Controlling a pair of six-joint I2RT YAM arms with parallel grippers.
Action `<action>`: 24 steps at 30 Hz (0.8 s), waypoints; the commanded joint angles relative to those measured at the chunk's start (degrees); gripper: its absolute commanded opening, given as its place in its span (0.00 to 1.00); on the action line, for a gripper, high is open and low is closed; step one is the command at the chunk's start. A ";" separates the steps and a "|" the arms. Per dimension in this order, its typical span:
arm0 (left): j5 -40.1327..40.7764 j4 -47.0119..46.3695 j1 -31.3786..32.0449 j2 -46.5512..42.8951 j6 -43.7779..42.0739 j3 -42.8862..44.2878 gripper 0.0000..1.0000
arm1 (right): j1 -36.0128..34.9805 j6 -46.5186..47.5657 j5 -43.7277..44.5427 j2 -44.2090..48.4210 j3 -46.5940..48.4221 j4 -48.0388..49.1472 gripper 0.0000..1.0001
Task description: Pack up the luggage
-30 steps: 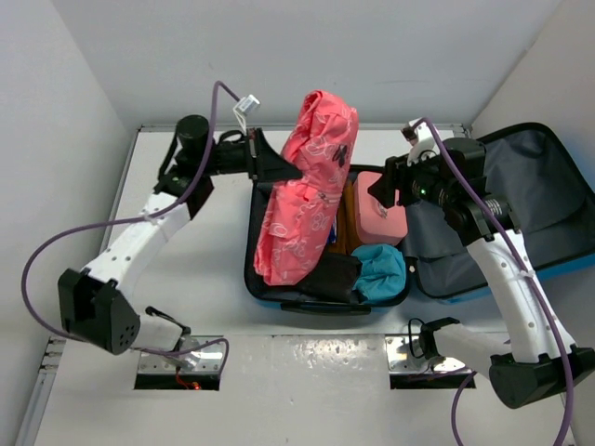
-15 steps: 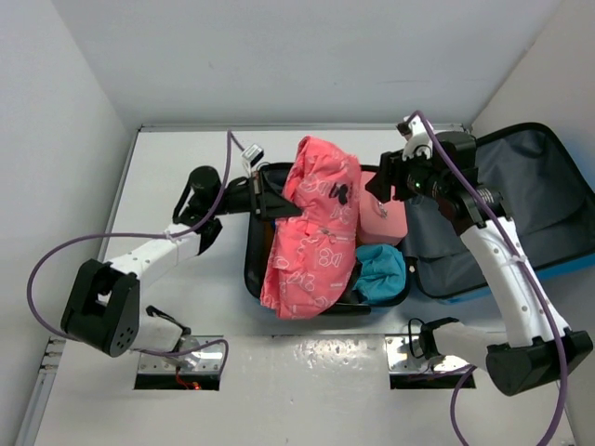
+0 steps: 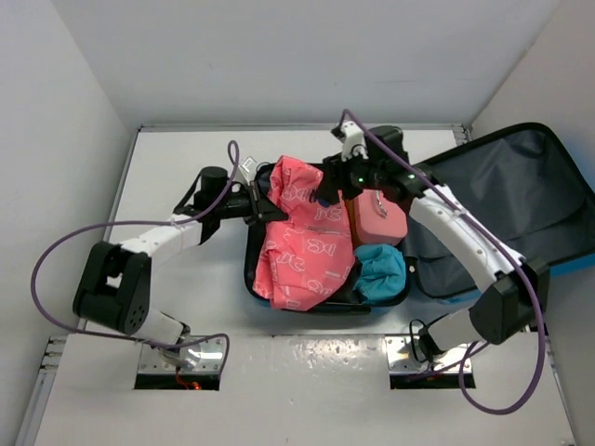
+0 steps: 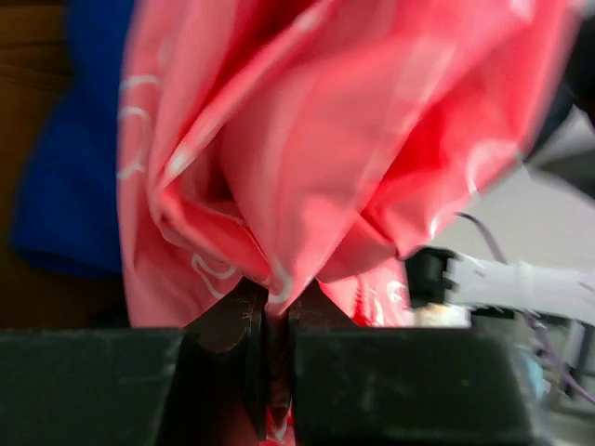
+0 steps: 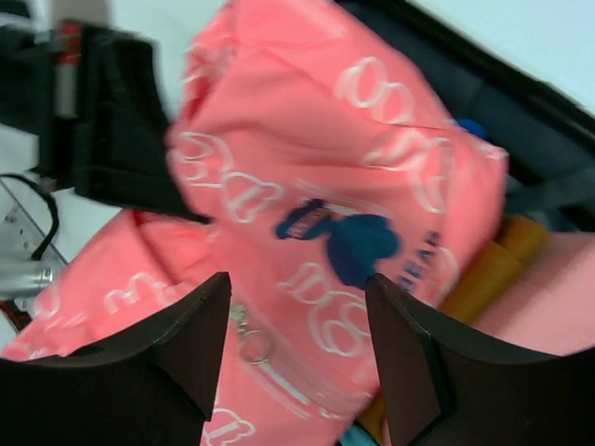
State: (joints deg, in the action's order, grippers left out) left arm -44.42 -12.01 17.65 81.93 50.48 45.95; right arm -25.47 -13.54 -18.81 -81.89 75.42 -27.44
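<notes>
Jacket [image 3: 302, 246], pink, lies far-to-near across the base of the luggage [image 3: 530, 195] open mid-surface, my left gripper [image 4: 268, 372] clamped on its far-left edge, my right gripper [image 5: 296, 283] spread wide just above its far end, nearer for pressing down.

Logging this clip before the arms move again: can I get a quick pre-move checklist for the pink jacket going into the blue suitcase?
1. Left gripper clamped on the pink jacket: ok.
2. Right gripper open above the jacket, gripping nothing: ok.
3. Suitcase lid lying open: ok.
4. Jacket lying flat inside the suitcase: not ok, it is bunched up and held at one end.
5. Free room under the jacket: cannot tell, it is hidden.
</notes>
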 commanded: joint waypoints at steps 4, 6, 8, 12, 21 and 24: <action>6.98 9.72 -1.47 8.50 -8.99 7.91 0.24 | -5.37 -2.01 7.02 -7.30 2.27 9.24 0.62; 6.98 13.75 -2.00 9.82 -12.49 11.34 0.32 | -5.90 -2.63 10.28 -8.98 3.59 10.48 0.62; 6.46 17.79 -2.00 9.83 -16.27 13.63 0.44 | -5.90 -2.98 12.47 -12.14 4.56 11.96 0.61; 7.94 17.03 -2.53 2.20 -22.43 12.94 0.72 | -5.99 -2.54 14.32 -16.10 6.14 14.35 0.52; 17.69 18.50 -3.85 -15.46 -34.56 12.41 0.99 | -5.55 -1.05 15.12 -23.14 10.18 11.19 0.43; 22.88 21.31 -4.38 -18.47 -40.01 12.93 0.99 | -5.90 -1.14 14.59 -24.20 10.81 10.21 0.43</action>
State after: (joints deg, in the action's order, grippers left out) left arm -28.25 6.59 14.28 66.00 17.72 57.17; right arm -31.31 -15.35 -5.48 -105.45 84.01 -17.10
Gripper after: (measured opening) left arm 0.992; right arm 0.428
